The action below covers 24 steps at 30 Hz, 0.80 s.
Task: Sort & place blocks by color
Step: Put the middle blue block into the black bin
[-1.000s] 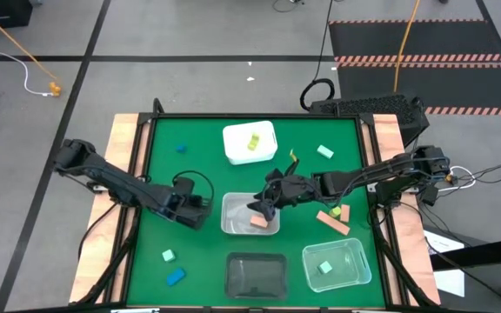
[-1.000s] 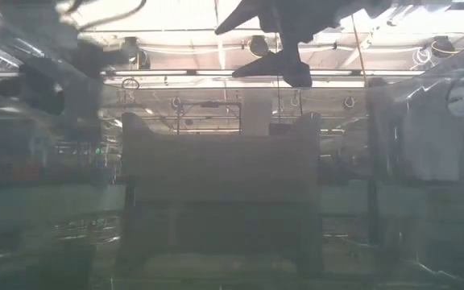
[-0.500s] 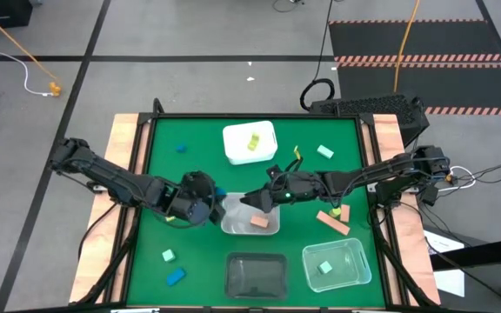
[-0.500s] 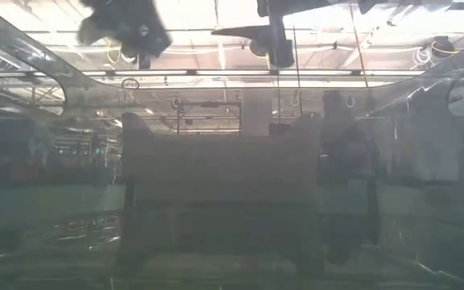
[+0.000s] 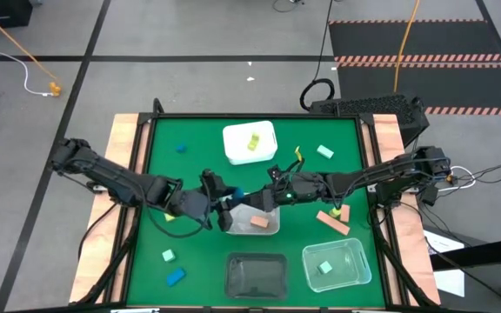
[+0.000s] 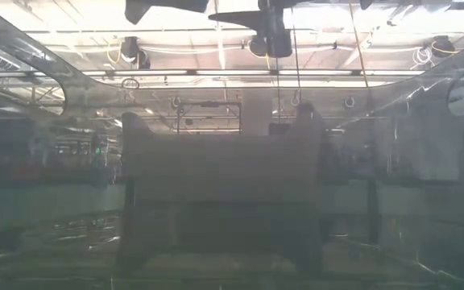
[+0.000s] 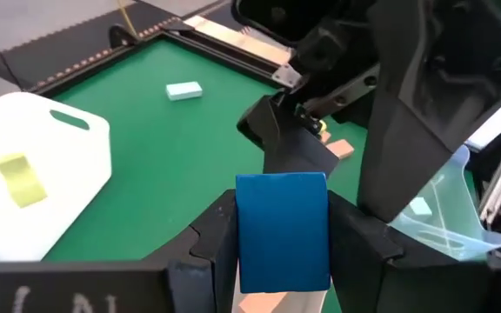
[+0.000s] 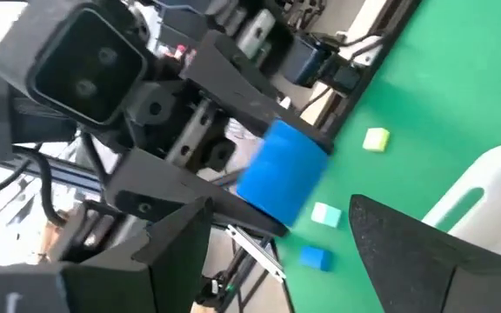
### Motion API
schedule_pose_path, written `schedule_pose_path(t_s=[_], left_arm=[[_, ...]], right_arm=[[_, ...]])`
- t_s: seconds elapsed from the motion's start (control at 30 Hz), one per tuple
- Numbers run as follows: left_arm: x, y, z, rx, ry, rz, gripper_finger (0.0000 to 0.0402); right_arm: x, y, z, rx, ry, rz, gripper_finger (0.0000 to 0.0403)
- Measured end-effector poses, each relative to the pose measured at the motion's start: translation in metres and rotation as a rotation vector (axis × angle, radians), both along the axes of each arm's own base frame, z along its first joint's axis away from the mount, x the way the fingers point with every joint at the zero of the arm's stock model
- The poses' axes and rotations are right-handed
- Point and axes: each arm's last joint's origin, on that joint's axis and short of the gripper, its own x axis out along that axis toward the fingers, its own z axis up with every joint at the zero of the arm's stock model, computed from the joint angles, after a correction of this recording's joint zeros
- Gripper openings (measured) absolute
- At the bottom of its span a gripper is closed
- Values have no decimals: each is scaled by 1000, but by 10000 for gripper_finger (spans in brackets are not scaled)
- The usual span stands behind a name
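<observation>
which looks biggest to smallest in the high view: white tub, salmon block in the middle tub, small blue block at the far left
1. white tub
2. salmon block
3. small blue block

The two blocks look different in size, so that order is clear.

An overhead camera is looking straight down at the counter. A low camera is facing level across it. Both wrist cameras are sharing a close blue block.

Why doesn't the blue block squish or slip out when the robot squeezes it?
The blue block probably is stiff: its edges look straight and sharp between the left gripper fingers. Its flat sides likely give the fingers plenty to press on, so slipping seems unlikely. With flat faces and no round parts, it probably would sit without rolling if set down in the clear tub just below.
</observation>
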Motion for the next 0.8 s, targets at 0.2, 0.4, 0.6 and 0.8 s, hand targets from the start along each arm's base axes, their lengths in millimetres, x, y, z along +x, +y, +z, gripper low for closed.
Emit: schedule_pose_path(t_s=[0.2, 0.4, 0.6, 0.8], left_arm=[[4, 4, 3, -5, -17, -62, 133], [8, 10, 6, 71, -26, -92, 133], [11, 23, 6, 143, -5, -78, 133], [13, 34, 5, 165, 17, -70, 133]], right_arm=[[2, -8, 2, 0, -30, -39, 265], [2, -15, 3, 6, -31, -51, 257], [2, -15, 3, 2, -32, -45, 219], [2, -15, 3, -19, -30, -48, 190]])
